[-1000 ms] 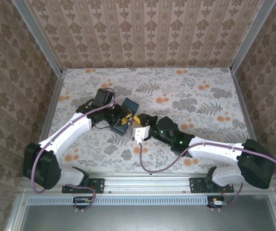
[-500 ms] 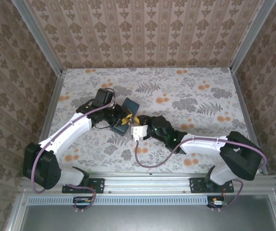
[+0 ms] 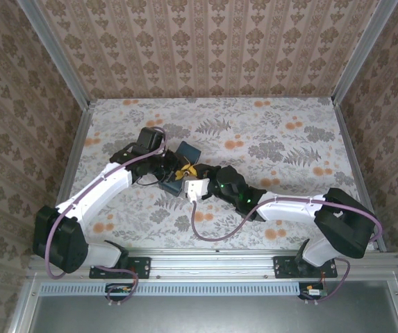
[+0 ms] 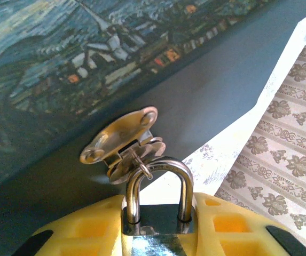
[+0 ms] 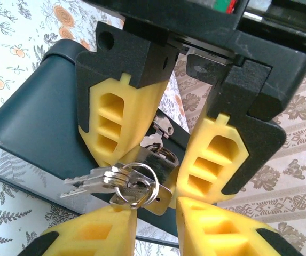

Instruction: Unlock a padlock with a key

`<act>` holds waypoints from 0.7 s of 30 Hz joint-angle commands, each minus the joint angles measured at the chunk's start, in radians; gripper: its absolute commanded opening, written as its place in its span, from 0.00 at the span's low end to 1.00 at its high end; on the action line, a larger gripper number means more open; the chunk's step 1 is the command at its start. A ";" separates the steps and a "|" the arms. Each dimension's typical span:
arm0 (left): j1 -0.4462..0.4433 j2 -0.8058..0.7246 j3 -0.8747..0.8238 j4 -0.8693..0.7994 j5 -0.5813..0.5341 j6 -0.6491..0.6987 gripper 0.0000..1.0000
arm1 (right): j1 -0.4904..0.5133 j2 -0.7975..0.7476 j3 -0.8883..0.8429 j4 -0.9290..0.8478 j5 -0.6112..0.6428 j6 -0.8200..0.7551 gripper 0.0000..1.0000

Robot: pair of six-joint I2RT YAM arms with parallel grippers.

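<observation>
The table [image 3: 275,139] is lit bright and even from overhead, with just soft shadows thrown under the arms. On the left wrist view, glare is picked up off the padlock [image 4: 158,216] shackle and the pads [image 4: 83,232] are blurred. The keys [image 5: 102,181] are kept sharp on the right wrist view.

The padlock [image 4: 155,221] body runs off the left wrist view's bottom edge; blue box [image 4: 62,64] cropped top and left; on the right wrist view the key ring [image 5: 136,186] masks the lock's face; from above, the padlock is too small to read.
</observation>
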 commanded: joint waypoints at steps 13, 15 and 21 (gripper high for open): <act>-0.006 -0.010 0.035 0.061 0.013 -0.013 0.00 | 0.052 0.032 0.056 0.029 0.002 -0.117 0.23; -0.006 -0.010 0.035 0.061 0.014 -0.013 0.00 | 0.055 0.026 0.059 0.003 -0.018 -0.123 0.23; -0.005 -0.008 0.033 0.064 0.017 -0.014 0.00 | 0.077 0.034 0.073 -0.065 -0.023 -0.174 0.24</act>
